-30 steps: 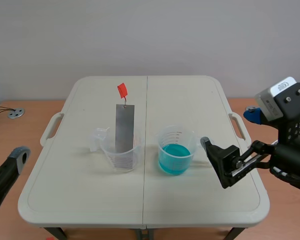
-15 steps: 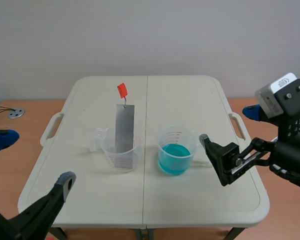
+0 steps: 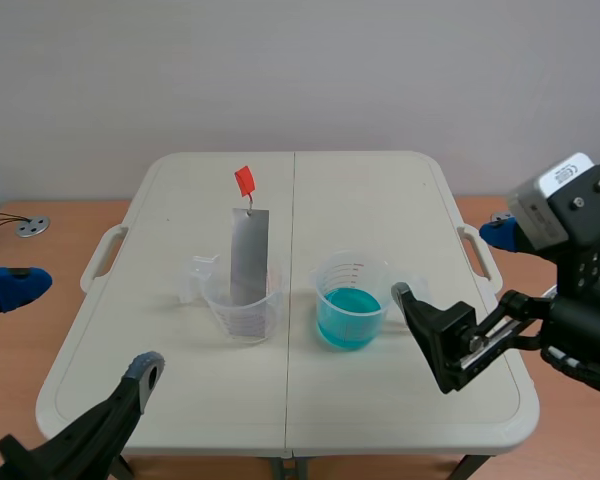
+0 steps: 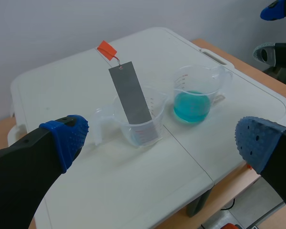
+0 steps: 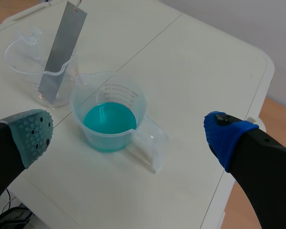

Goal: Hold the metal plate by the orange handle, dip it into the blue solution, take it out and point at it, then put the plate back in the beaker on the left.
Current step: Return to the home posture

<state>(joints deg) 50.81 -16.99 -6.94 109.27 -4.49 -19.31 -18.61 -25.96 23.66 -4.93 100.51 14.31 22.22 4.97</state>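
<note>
Grey metal plate (image 3: 248, 255) with an orange handle (image 3: 243, 181) leans in the clear left beaker (image 3: 242, 312), beside the beaker of blue solution (image 3: 352, 302); left gripper (image 3: 83, 328) and right gripper (image 3: 448, 262) gape, empty.

On the worktop (image 3: 380, 200) the left beaker (image 3: 242, 305) and the right beaker (image 3: 352, 300) stand side by side near the middle, close but apart. The metal plate (image 3: 248, 255) stands in the left beaker, leaning on its rim, with the handle (image 3: 244, 181) at its upper end, toward the far side. The solution (image 3: 348, 312) sits in the right beaker. My left gripper (image 3: 80, 328) is at the worktop's near left edge, well apart from the left beaker. My right gripper (image 3: 450, 262) is just right of the right beaker.
</note>
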